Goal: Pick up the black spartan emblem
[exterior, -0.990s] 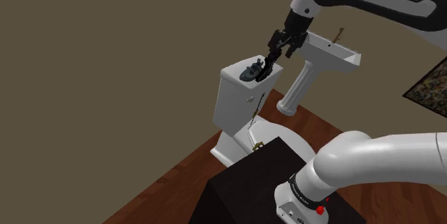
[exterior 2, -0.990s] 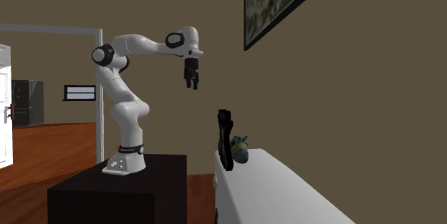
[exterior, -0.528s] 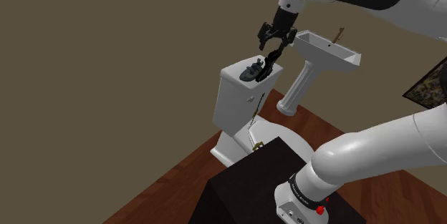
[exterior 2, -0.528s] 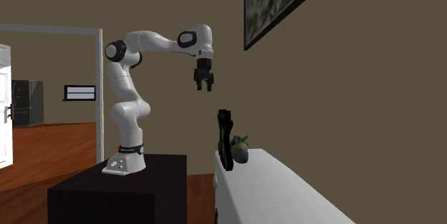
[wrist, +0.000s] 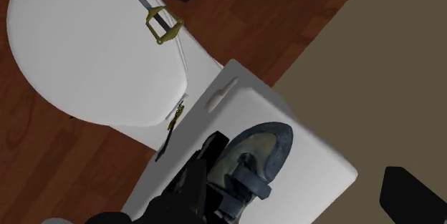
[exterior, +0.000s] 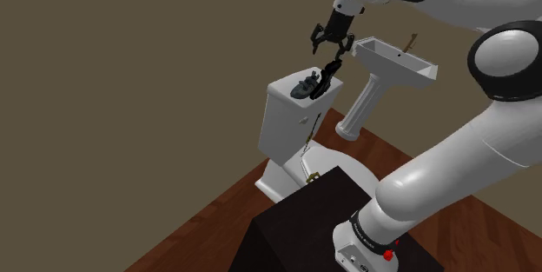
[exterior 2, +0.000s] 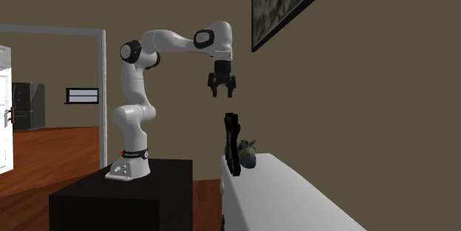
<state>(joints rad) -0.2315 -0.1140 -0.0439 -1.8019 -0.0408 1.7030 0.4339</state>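
My pincer (exterior 2: pixel 221 93) hangs spread above one upright black emblem (exterior 2: pixel 233 145) and one grey shoe (exterior 2: pixel 247 154) on one tank (exterior 2: pixel 295 200).

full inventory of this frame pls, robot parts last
spartan emblem: 1, black, upright on the toilet's tank top
shoe: 1, grey-blue, on the tank top right beside the emblem
toilet: 1, white, lid shut, against the wall
pedestal sink: 1, white, next to the toilet, toward the shoulder view's right
framed picture: 1, dark frame, on the wall
floor: 1, red-brown wood
stand: 1, dark box, under the arm
arm: 1, white with dark joints, reaching toward the tank
gripper: 1, black, open, above the emblem, not touching it
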